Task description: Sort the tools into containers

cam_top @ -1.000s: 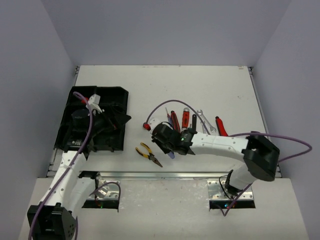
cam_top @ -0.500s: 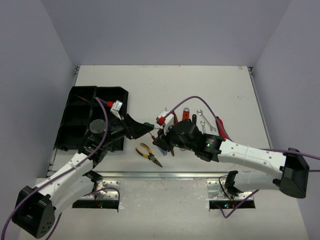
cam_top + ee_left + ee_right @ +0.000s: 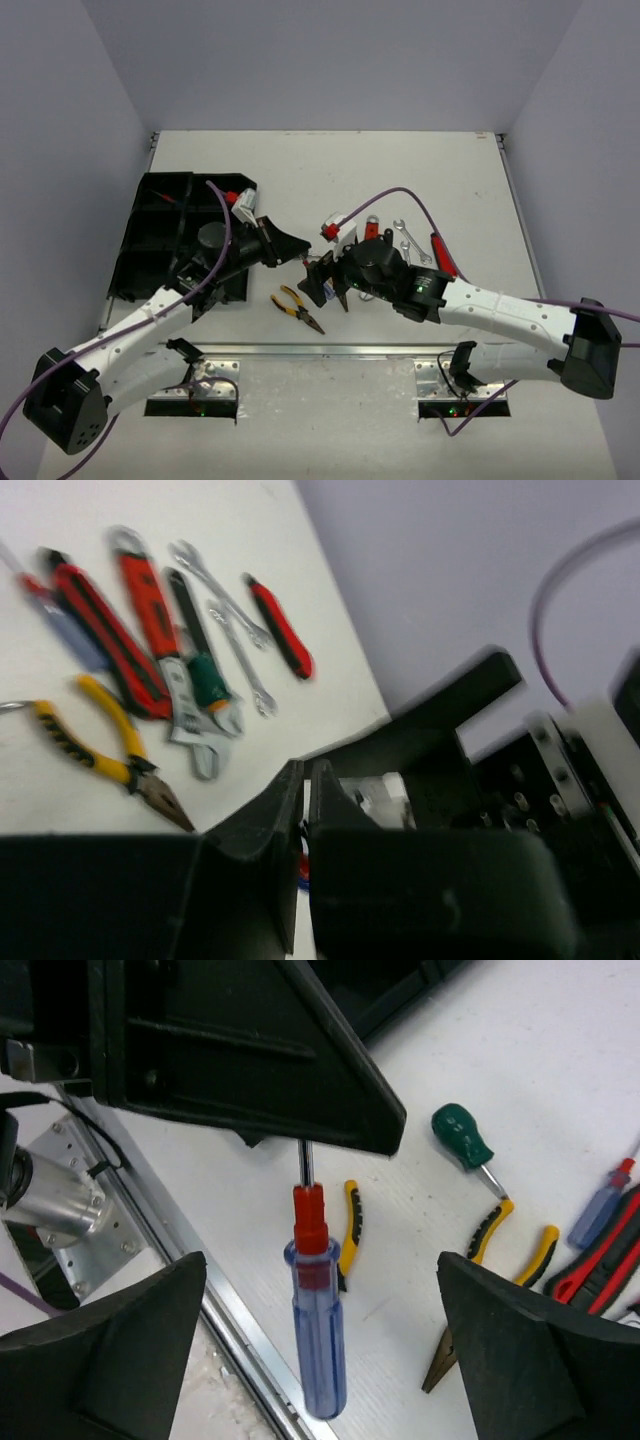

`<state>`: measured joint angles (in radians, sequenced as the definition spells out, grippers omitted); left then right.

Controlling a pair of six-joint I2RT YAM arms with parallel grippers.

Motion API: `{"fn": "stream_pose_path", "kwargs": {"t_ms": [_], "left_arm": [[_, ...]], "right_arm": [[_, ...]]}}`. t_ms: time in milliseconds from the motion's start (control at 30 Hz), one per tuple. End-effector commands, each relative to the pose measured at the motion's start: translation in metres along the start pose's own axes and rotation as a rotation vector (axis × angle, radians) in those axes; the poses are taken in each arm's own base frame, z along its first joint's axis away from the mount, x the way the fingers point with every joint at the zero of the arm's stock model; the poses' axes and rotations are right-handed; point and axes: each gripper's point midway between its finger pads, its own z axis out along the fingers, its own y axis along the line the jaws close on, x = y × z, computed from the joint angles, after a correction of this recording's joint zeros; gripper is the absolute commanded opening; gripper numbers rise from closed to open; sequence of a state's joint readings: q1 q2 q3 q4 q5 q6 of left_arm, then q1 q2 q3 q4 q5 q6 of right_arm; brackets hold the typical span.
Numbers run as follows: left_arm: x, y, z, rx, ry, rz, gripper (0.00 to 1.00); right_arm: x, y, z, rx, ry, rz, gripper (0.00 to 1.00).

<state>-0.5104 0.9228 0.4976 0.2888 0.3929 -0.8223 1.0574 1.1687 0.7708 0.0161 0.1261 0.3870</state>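
A screwdriver with a clear blue handle and red collar hangs handle-down between my two arms. My left gripper is shut on its metal shaft; in the left wrist view the fingertips of the left gripper are pressed together with a speck of red and blue below. My right gripper is open, its fingers standing wide on both sides of the handle without touching it. The black tray lies at the left. Yellow pliers lie below the two grippers.
More tools lie in a cluster at mid table: a red adjustable wrench, silver wrenches, a green-handled screwdriver, a second pair of yellow pliers and red-handled cutters. A metal rail runs along the near edge.
The left arm swung from the tray to the table's middle and shut on the screwdriver's shaft. The right gripper, which held the handle, has opened wide.
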Motion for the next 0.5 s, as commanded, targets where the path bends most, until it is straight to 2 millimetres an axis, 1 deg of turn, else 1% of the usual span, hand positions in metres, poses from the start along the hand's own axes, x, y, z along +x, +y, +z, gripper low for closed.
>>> {"fn": "stream_pose_path", "kwargs": {"t_ms": [0,33,67,100,133,167,200,233,267,300,333,367,400,433,467], "left_arm": [[-0.100,0.083,-0.015,-0.598,-0.289,0.047,0.00],[-0.124,0.103,-0.031,-0.717,-0.349,0.029,0.00],[-0.155,0.121,-0.052,-0.811,-0.419,-0.006,0.00],[-0.171,0.134,-0.063,-0.864,-0.454,-0.032,0.00],[-0.183,0.151,-0.073,-0.929,-0.477,-0.064,0.00],[-0.202,0.160,-0.086,-0.983,-0.523,-0.079,0.00],[-0.240,0.165,-0.120,-1.084,-0.637,-0.097,0.00],[-0.259,0.185,-0.143,-1.187,-0.685,-0.145,0.00],[-0.275,0.192,-0.160,-1.232,-0.721,-0.171,0.00],[-0.290,0.194,-0.174,-1.253,-0.751,-0.187,0.00],[-0.315,0.194,-0.190,-1.295,-0.811,-0.167,0.00],[-0.322,0.194,-0.196,-1.312,-0.826,-0.161,0.00],[-0.340,0.186,-0.212,-1.359,-0.901,-0.140,0.00],[-0.358,0.188,-0.226,-1.423,-0.948,-0.130,0.00],[-0.364,0.205,-0.231,-1.487,-0.924,-0.136,0.00]], "right_arm": [[-0.033,-0.048,-0.028,0.274,-0.110,0.097,0.99],[-0.030,-0.058,-0.036,0.322,-0.102,0.108,0.99],[-0.023,-0.066,-0.042,0.362,-0.083,0.122,0.99],[-0.022,-0.071,-0.049,0.385,-0.090,0.130,0.99],[-0.025,-0.075,-0.060,0.396,-0.116,0.142,0.99],[-0.024,-0.079,-0.066,0.405,-0.126,0.145,0.99],[-0.015,-0.084,-0.070,0.414,-0.122,0.146,0.99],[-0.013,-0.087,-0.076,0.412,-0.135,0.153,0.99],[-0.013,-0.088,-0.082,0.407,-0.146,0.158,0.99],[-0.012,-0.088,-0.087,0.402,-0.156,0.163,0.99],[-0.008,-0.089,-0.089,0.397,-0.149,0.160,0.99],[-0.006,-0.089,-0.092,0.395,-0.148,0.158,0.99],[-0.003,-0.090,-0.094,0.393,-0.141,0.154,0.99],[0.001,-0.091,-0.096,0.395,-0.136,0.148,0.99],[0.004,-0.092,-0.098,0.398,-0.135,0.144,0.99]]}}
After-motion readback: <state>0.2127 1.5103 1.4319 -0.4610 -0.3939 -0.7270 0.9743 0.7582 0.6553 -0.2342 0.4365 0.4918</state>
